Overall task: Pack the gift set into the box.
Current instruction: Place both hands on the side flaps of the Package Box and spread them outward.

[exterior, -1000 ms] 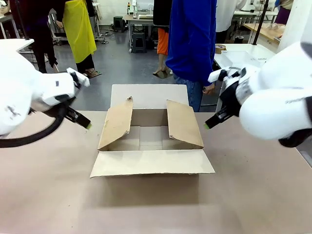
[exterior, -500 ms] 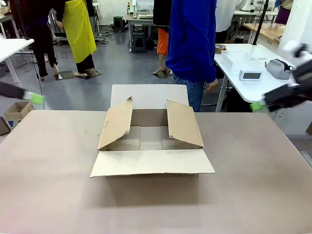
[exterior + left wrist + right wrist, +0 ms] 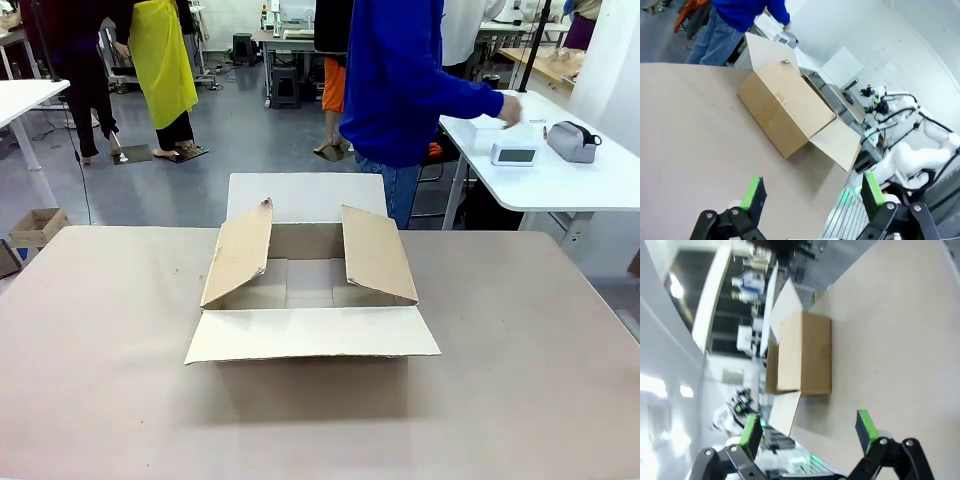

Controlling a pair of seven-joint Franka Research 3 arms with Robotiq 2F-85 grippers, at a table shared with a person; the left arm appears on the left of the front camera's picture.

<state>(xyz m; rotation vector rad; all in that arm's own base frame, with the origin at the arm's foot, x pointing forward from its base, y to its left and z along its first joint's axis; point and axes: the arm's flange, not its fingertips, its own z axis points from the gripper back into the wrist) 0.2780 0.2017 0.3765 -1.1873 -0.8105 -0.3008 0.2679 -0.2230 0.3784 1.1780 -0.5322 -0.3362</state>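
Front view: the large brown corrugated cardboard box [image 3: 312, 333] stands mid-way across the brown desk [image 3: 520, 400], all four flaps open, position unchanged. The person's hand [image 3: 511, 108], beside the hip 0.5 s ago, now reaches to the white side desk [image 3: 560, 185] and is at the shallow light-grey gift set tray [image 3: 478, 132]. The grey pouch [image 3: 572, 141] lies near it. The left tool [image 3: 810, 192] and right tool [image 3: 807, 427], close to the box flaps 1.0 s ago, are now well apart from the box. Both stand wide and hold nothing.
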